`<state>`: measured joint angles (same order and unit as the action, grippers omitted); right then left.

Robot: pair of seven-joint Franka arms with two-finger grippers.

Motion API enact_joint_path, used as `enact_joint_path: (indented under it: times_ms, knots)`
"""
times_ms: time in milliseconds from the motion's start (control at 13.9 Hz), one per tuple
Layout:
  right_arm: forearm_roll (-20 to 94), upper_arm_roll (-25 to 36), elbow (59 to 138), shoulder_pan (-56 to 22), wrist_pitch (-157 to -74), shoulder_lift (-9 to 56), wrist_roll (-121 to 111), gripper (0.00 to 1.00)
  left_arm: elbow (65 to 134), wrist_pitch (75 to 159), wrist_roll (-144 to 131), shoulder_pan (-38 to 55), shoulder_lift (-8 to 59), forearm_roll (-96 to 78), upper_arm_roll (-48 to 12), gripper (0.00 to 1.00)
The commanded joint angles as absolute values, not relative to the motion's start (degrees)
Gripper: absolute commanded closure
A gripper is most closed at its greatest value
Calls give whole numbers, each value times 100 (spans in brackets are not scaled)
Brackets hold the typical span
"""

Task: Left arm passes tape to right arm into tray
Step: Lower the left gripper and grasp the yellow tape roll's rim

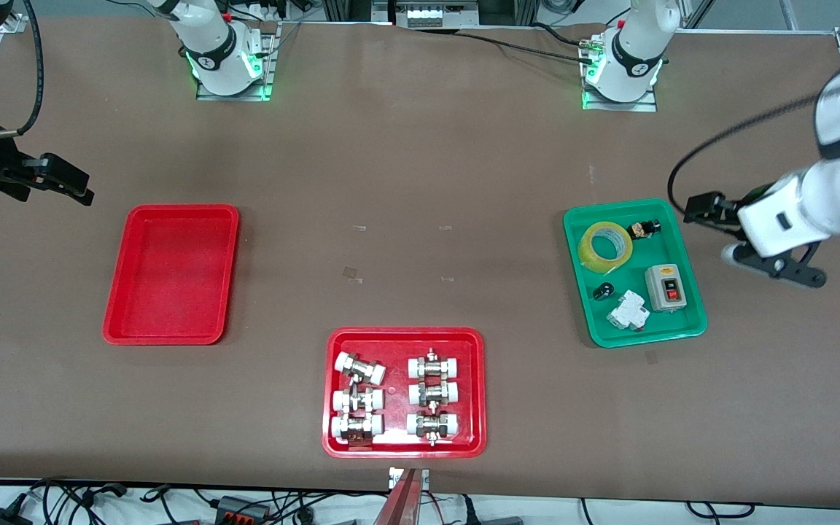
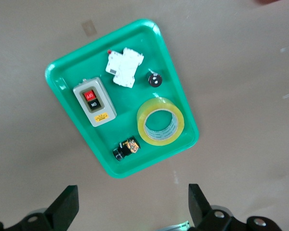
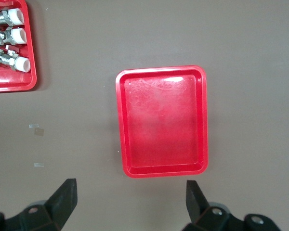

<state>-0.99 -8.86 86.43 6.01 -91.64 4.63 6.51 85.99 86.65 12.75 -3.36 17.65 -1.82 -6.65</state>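
1. Left gripper (image 2: pixel 130 211) hangs in the air past the green tray's (image 1: pixel 690 332) end nearest the left arm's side of the table, its fingers spread wide and holding nothing.
2. From that gripper, the tape (image 1: pixel 605 246) lies inward, toward the middle of the table, resting in the green tray at the corner closest to the robots' bases. The roll lies flat, so its open core faces straight upward; the axis through the hole stands upright rather than leaning.
3. Beside the tape in the same tray sit a small black-and-orange part (image 1: pixel 643 230), a grey switch box (image 1: pixel 665 286) with a red button, a white breaker (image 1: pixel 628 310) and a small black knob (image 1: pixel 604 292).
4. Of the two arms, the left one is clearly closer to the tape, so the pick-up looks to be its job; the grasp has not yet begun.
5. Right gripper (image 3: pixel 130 209) waits in the air, jaws likewise wide apart and empty, just outside the plain red tray (image 1: pixel 117 321), which holds nothing.
6. A second red tray (image 1: pixel 478 390) with white-capped metal fittings (image 1: pixel 358 368) lies between the two, nearest the front camera.
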Motion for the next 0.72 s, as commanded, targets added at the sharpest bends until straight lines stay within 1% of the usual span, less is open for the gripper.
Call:
enact_joint_path:
  times_ms: [0, 144, 216, 287, 503, 575, 647]
  knots:
    - [-176, -940, 8561, 642, -9158, 483, 615, 0, 8534, 8719, 1345, -317, 2563, -290, -694, 0]
    - [-176, -940, 8552, 642, -9158, 483, 615, 0, 8630, 8762, 1249, -229, 2803, -299, -738, 0]
    - [-176, -932, 8552, 642, -9158, 483, 615, 0, 8831, 8963, 1091, -185, 2891, -299, -738, 0]
    - [-176, -932, 8552, 650, -9158, 475, 615, 0, 9120, 9295, 751, -211, 2909, -299, -738, 0]
    - [-176, -940, 8552, 650, -9158, 483, 615, 0, 10515, 10604, -173, -237, 2603, -308, -747, 0]
    - [-167, -940, 8552, 650, -9158, 475, 615, 0, 10877, 10939, -219, -316, 2549, -325, -756, 0]
    - [-167, -932, 8552, 650, -9158, 475, 615, 0, 11029, 11055, -211, -403, 2549, -456, -765, 0]
